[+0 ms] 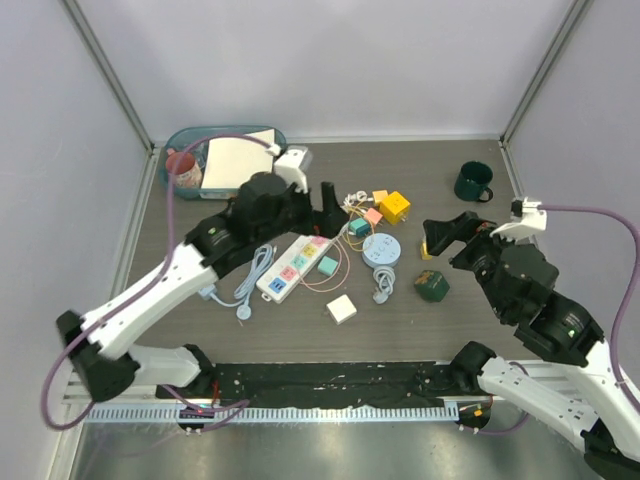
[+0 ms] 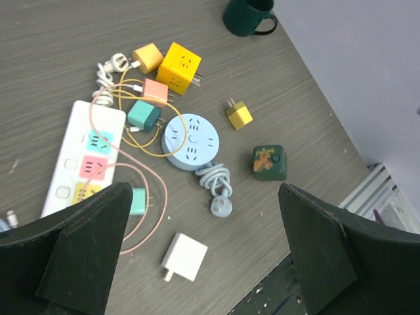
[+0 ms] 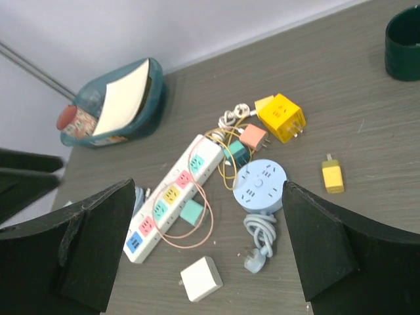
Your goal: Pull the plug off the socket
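Note:
The plug (image 1: 341,309) is a small white square block lying loose on the table, a short way to the right of the socket's near end and not touching it. It also shows in the left wrist view (image 2: 184,256) and the right wrist view (image 3: 201,279). The socket (image 1: 295,268) is a long white strip with pastel outlet faces, lying diagonally (image 2: 82,164) (image 3: 174,197). My left gripper (image 1: 328,208) (image 2: 205,197) is open and empty, above the strip's far end. My right gripper (image 1: 440,237) (image 3: 209,186) is open and empty, off to the right.
A round light-blue strip (image 1: 381,250) with a coiled cord, a yellow cube (image 1: 394,207), small pink and teal adapters and a pink cable loop crowd the socket's far end. A dark green block (image 1: 431,286), a green mug (image 1: 472,181) and a teal basket (image 1: 200,160) stand around.

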